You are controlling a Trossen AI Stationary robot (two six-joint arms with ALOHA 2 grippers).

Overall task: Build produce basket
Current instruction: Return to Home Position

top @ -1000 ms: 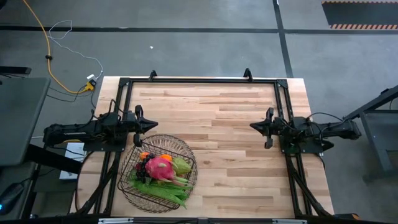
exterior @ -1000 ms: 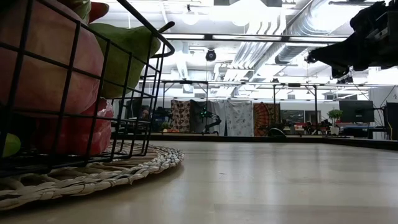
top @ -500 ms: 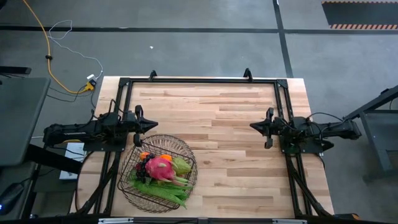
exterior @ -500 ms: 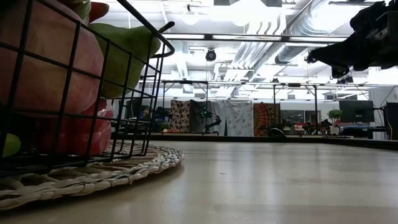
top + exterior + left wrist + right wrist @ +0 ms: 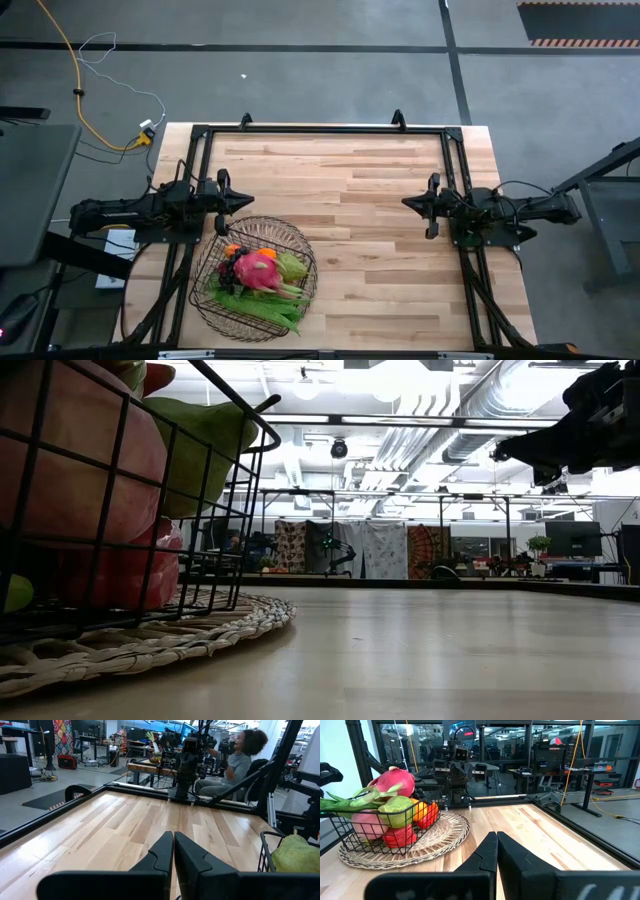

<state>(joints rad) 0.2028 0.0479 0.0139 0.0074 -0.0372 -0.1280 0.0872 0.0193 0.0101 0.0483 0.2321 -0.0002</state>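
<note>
Fingers of the left gripper (image 5: 243,203): the two dark fingers (image 5: 162,854) lie pressed flat together, with nothing between them.
Fingers of the right gripper (image 5: 410,203): these fingers (image 5: 487,856) are also closed against each other and empty.
Left gripper, place: just beside the basket (image 5: 285,232), off its far-left rim and not touching it, pointing across the boards toward the other arm.
Right gripper, place: well apart from the basket, off to its right and a little farther back, pointing back toward the left gripper. In the low view this arm hangs high above the boards.
Basket, place: it sits on a round woven mat (image 5: 445,832) at the near-left part of the wooden table (image 5: 380,170). It is upright, and the mat's edge shows all round its base.
Produce: all of it is heaped inside the basket.
- The pink dragon fruit (image 5: 258,270) is on top, near the middle.
- The green pear (image 5: 291,265) is beside the dragon fruit, on the side toward the right gripper.
- The green beans (image 5: 255,305) lie along the near side.
- The dark grapes (image 5: 228,268) are toward the left rim.
- The orange (image 5: 232,250) is at the far-left side.
Beyond the table: a seated person (image 5: 240,762) shows in the left wrist view, past the right arm's base.
</note>
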